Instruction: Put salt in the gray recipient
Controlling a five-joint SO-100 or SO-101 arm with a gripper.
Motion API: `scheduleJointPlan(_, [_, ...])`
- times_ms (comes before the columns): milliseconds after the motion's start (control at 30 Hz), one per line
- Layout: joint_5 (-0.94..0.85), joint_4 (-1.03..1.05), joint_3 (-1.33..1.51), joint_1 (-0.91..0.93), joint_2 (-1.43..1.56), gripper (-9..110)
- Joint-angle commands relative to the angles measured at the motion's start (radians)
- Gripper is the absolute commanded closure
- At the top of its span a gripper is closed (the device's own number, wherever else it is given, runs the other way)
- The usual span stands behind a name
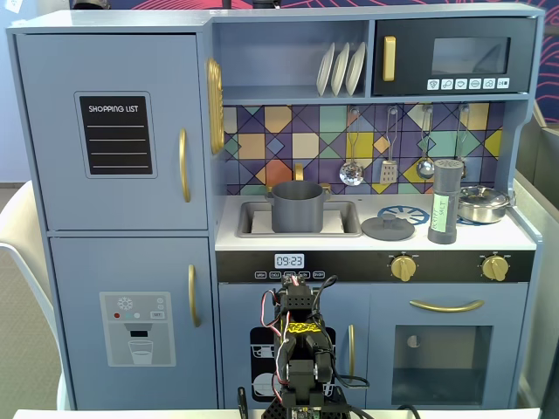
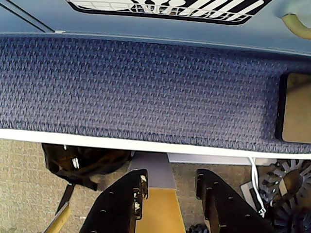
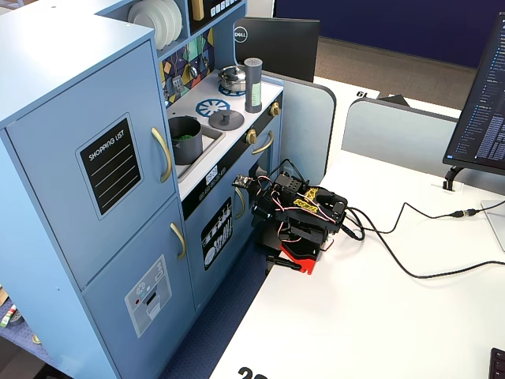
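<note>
Salt: tall dark-gray cylinder shaker point(image 1: 445, 202) upright on counter
Pot: matte gray cylinder point(image 1: 298, 206) in sink
Gripper: black two-finger claw point(image 2: 171, 187) slightly parted, empty

toy kitchen point(image 1: 113, 131) blue | desk point(image 3: 379, 316) white | carpet point(image 2: 146, 87) blue

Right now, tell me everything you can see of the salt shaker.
The salt shaker is a tall, slim, dark-gray cylinder with a lighter perforated top and a pale green label with lettering on its lower half; the material looks like matte plastic or metal. It stands upright on the toy kitchen's stovetop, near the front edge above the knobs. In a fixed view, the flat gray lid lies to its left and the shiny steel pan sits behind to its right. Nothing grips it; it also shows in another fixed view.
</note>
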Motion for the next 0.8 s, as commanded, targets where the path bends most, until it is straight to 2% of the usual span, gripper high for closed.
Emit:
scheduleJointPlan(0, [0.011,0.005,-0.005,-0.006,0.005,96])
scheduleJointPlan(67, [0.012,0.005,-0.005,0.02,0.005,101])
scheduleJointPlan(400, [0.012,0.002,-0.006,0.034,0.005,101])
scheduleJointPlan(533, [-0.041,-0.114,-0.091,0.158,-0.055,101])
scheduleJointPlan(667, [-0.015,-0.206,-0.307,0.359,-0.163,101])
scheduleJointPlan(767, [-0.06,-0.249,-0.489,0.526,-0.256,101])
